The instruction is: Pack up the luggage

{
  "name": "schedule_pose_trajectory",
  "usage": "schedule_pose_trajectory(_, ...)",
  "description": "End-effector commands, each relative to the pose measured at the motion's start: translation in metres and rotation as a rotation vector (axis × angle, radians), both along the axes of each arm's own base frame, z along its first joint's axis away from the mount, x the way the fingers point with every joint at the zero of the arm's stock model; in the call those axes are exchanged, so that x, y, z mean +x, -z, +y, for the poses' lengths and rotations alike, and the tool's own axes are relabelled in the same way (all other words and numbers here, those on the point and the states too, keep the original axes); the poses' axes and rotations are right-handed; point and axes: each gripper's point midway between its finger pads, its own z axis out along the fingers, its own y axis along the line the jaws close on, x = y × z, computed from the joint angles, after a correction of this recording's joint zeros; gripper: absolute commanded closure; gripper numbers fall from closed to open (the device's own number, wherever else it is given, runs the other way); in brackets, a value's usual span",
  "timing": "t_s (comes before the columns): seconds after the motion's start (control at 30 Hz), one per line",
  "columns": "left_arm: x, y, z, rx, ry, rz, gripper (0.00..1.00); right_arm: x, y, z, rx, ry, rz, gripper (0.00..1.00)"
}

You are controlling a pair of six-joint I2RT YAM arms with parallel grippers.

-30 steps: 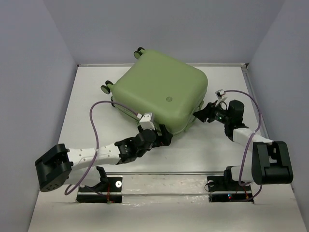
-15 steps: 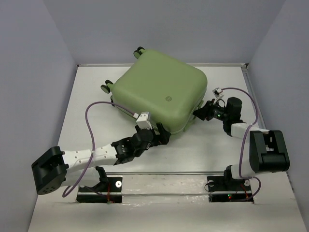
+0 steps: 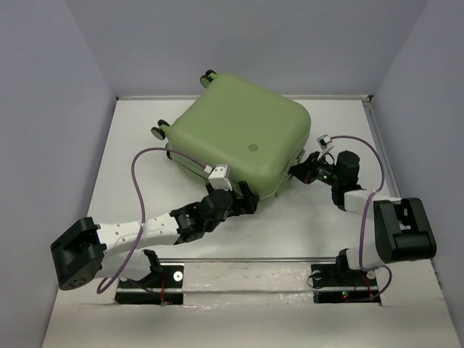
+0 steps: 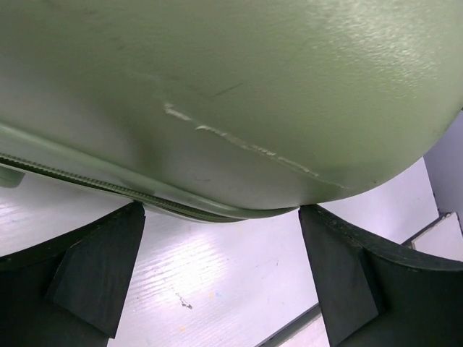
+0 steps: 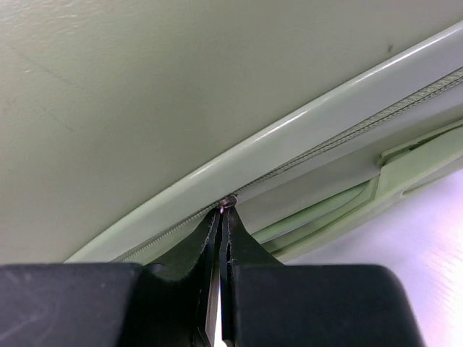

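place: robot lab cell — plain grey walls [image 3: 43, 145] | white table [image 3: 312, 228] | bolted arm bases [image 3: 344, 281]

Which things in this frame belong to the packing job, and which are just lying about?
Part of the job:
- suitcase, lid down
- its zipper
- right end effector, pinched shut at the zipper line
- left end effector, open at the suitcase's near edge

Just there:
- table
- purple cables on the arms
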Motion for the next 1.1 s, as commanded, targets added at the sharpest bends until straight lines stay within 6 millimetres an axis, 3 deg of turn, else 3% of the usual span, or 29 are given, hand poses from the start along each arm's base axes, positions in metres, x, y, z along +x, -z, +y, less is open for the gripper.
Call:
schedule_pose_trajectory(0.0,0.039,-0.053,-0.006,-0.092,-0.105,-0.129,0.01,-0.025,0.004,0.033,-0.05,-0.023,-0.014,0.93)
schedule_pose_trajectory(0.03,0.045,-0.061,-0.007,-0.101,-0.114,-0.146,0.01,-0.039,0.015,0.049,-0.095,-0.018,0.023,0.93)
schedule_pose_trajectory(0.1,0.053,-0.068,-0.013,-0.106,-0.121,-0.164,0.01,-0.049,0.028,0.057,-0.149,0.02,0.055,0.93)
schedule_pose_trajectory(0.13,0.057,-0.07,-0.013,-0.099,-0.127,-0.173,0.01,-0.067,0.035,0.069,-0.174,-0.011,0.091,0.93)
schedule_pose_trajectory(0.23,0.065,-0.077,-0.017,-0.104,-0.138,-0.192,0.01,-0.092,0.054,0.07,-0.219,0.023,0.175,0.93)
schedule_pose_trajectory(0.37,0.082,-0.075,-0.018,-0.093,-0.155,-0.197,0.01,-0.139,0.048,0.093,-0.241,-0.042,0.197,0.93)
schedule_pose_trajectory(0.47,0.086,-0.08,-0.02,-0.1,-0.154,-0.204,0.01,-0.163,0.049,0.096,-0.265,-0.059,0.226,0.93)
schedule_pose_trajectory(0.57,0.089,-0.083,-0.023,-0.105,-0.152,-0.212,0.01,-0.203,0.053,0.112,-0.29,-0.159,0.243,0.93)
schedule_pose_trajectory(0.6,0.09,-0.084,-0.023,-0.104,-0.15,-0.213,0.01,-0.203,0.053,0.111,-0.293,-0.147,0.25,0.93)
schedule_pose_trajectory(0.7,0.092,-0.088,-0.025,-0.113,-0.148,-0.217,0.01,-0.225,0.052,0.117,-0.32,-0.191,0.251,0.93)
schedule_pose_trajectory(0.8,0.092,-0.091,-0.026,-0.117,-0.144,-0.217,0.01,-0.221,0.05,0.111,-0.337,-0.149,0.24,0.93)
schedule_pose_trajectory(0.83,0.091,-0.09,-0.025,-0.119,-0.139,-0.216,0.01,-0.203,0.051,0.092,-0.391,-0.011,0.219,0.93)
schedule_pose_trajectory(0.93,0.087,-0.08,-0.019,-0.105,-0.143,-0.199,0.01,-0.171,0.034,0.08,-0.36,0.109,0.165,0.93)
schedule_pose_trajectory(1.0,0.084,-0.08,-0.012,-0.118,-0.158,-0.196,0.01,-0.16,0.024,0.086,-0.327,0.073,0.155,0.93)
schedule_pose_trajectory(1.07,0.083,-0.077,-0.007,-0.113,-0.156,-0.192,0.01,-0.163,0.013,0.109,-0.283,-0.021,0.15,0.93)
